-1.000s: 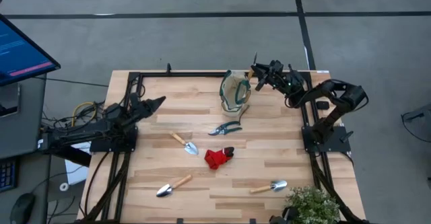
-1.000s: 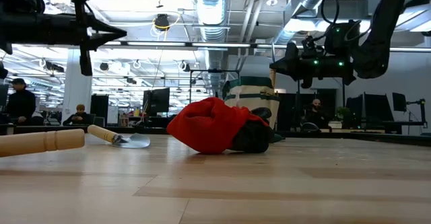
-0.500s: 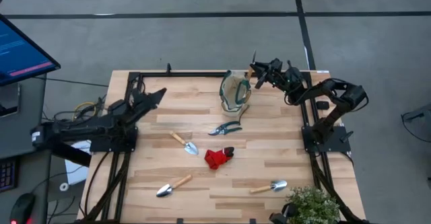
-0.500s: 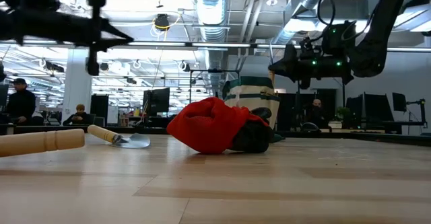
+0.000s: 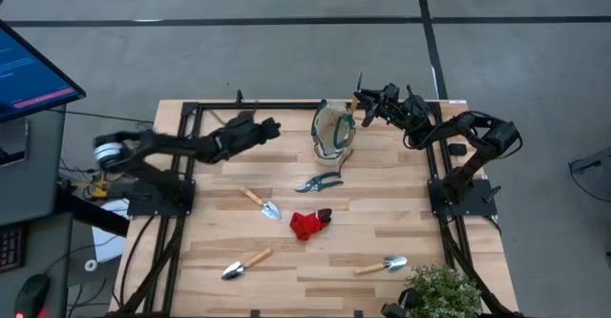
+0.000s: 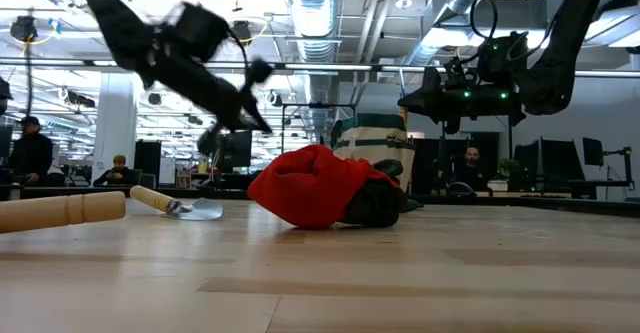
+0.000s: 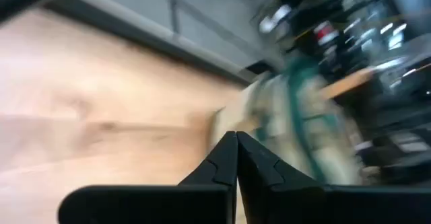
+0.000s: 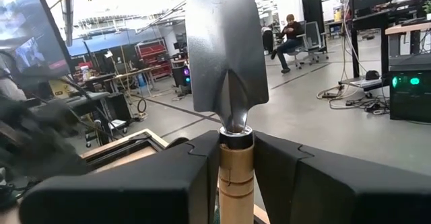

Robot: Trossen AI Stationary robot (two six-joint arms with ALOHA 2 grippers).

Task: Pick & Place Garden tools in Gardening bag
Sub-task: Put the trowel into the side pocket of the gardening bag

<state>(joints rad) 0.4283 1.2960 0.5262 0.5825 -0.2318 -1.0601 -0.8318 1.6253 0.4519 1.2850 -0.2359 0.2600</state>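
The beige gardening bag (image 5: 332,130) with green trim stands upright at the table's far middle; it also shows in the low view (image 6: 372,136). My right gripper (image 5: 365,105) is just right of the bag, above the table, shut on a silver-bladed trowel (image 8: 225,49). My left gripper (image 5: 274,127) is shut and empty, reaching toward the bag's left side (image 7: 296,130). Teal pruning shears (image 5: 320,182), a trowel (image 5: 260,203), the red-and-black glove (image 5: 308,222) and two more wooden-handled tools (image 5: 245,264) (image 5: 382,265) lie flat on the table. My right gripper pinches the trowel's wooden handle (image 8: 236,173) between its two fingers, just behind the metal socket of the blade. The trowel stands upright across the fingers, its blade sticking up above them. It is lifted clear of the table, beside the bag.
A leafy potted plant (image 5: 441,289) stands at the near right corner. A black frame (image 5: 277,105) runs along the table's far and side edges. Bare wood lies between the left arm and the tools. People sit in the room beyond the table.
My left arm has swung fast from the table's left edge toward the bag, reaching out over the far left of the table and tipping downward. My right gripper has stayed by the bag with the trowel.
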